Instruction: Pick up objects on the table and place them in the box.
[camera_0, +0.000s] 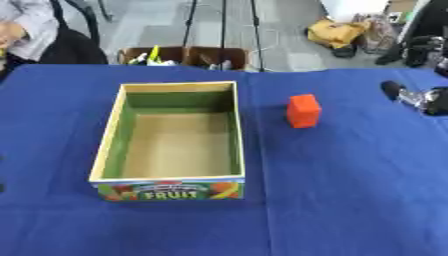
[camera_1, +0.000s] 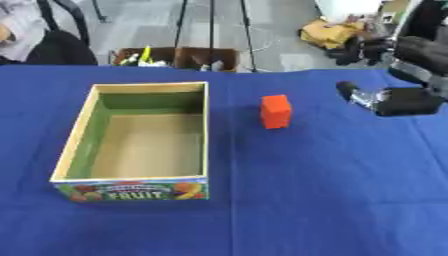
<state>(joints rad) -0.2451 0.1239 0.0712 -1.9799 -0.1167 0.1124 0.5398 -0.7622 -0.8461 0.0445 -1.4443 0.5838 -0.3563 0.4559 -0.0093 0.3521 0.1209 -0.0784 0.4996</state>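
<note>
The orange block (camera_1: 276, 111) is standing apart from the box (camera_1: 79, 131) on the blue surface (camera_1: 332, 190); the right robot hand (camera_1: 385, 100) is hovering near the right edge, grip unclear.

Grey floor (camera_0: 280, 30), black chair (camera_0: 74, 47)

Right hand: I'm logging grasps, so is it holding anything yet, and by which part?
Nothing is held. The right hand is apart from the orange block, which stands alone on the blue table.
</note>
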